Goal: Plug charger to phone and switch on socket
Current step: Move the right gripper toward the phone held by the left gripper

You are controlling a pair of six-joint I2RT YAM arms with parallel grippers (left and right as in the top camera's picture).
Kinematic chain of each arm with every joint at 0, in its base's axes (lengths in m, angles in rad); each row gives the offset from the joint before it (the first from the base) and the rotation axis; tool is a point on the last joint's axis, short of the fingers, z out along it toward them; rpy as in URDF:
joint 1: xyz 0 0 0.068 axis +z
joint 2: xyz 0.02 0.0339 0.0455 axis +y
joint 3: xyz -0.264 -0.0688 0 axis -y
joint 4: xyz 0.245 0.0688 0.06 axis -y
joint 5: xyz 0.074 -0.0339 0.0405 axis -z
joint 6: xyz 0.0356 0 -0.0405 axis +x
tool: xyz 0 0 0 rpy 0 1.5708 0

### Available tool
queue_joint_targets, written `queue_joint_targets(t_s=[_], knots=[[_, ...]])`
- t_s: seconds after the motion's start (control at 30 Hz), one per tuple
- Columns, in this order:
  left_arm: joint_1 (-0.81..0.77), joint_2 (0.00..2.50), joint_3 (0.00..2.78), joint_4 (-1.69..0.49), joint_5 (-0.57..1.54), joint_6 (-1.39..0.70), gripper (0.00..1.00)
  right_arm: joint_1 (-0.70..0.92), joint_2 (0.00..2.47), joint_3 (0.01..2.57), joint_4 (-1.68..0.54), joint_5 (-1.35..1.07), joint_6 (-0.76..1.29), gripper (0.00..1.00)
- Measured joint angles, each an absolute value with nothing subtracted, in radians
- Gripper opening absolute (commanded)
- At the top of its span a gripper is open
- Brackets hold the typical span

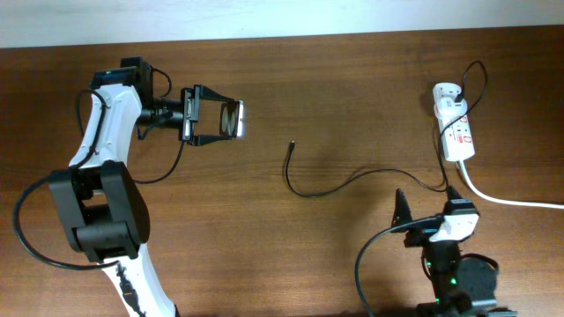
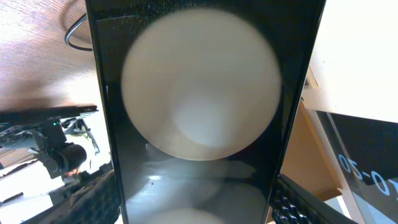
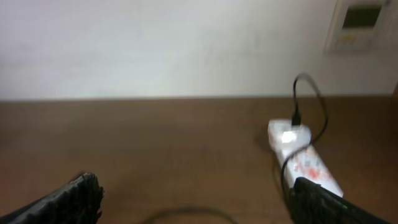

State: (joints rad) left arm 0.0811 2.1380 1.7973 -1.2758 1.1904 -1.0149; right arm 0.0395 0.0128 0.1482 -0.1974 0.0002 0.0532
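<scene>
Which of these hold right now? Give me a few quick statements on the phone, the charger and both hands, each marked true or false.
1. The left hand grips the phone. True.
2. The charger is plugged into the phone. False: its tip lies loose on the table, apart from the phone.
3. The right hand is open with nothing between its fingers. True.
4. The right hand holds the charger. False: the cable lies on the table ungripped.
5. A white adapter sits in the socket, on the right arm's side. True.
</scene>
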Motion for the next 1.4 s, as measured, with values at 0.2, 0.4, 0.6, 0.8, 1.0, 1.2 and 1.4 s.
queue_joint_targets(t_s=[0.2,0.4,0.6,0.8,1.0,1.2,1.4], knots=[[0.081,2.138,1.797,-1.275,1.190,-1.015,0.19,0.039,0.019,0.475,-0.464,0.001,0.052,0.99],[0.081,2.138,1.797,-1.276,1.190,-1.015,0.19,0.039,0.244,0.779,-0.606,0.001,0.053,0.99],[0.081,2.138,1.797,-1.276,1.190,-1.015,0.19,0.039,0.620,1.151,-0.873,-0.001,0.053,0.99],[0.081,2.138,1.798,-1.276,1.190,-1.015,0.19,0.039,0.990,1.391,-1.054,-0.149,0.053,0.99],[0.081,2.138,1.797,-1.275,1.190,-1.015,0.19,0.039,1.231,1.393,-1.097,-0.351,0.053,0.99],[0.081,2.138,1.797,-1.275,1.190,-1.015,0.19,0.039,1.326,1.393,-1.100,-0.444,0.053,0.99],[0.079,2.138,1.797,-1.275,1.178,-1.015,0.19,0.039,1.329,1.393,-1.100,-0.448,0.054,0.99]])
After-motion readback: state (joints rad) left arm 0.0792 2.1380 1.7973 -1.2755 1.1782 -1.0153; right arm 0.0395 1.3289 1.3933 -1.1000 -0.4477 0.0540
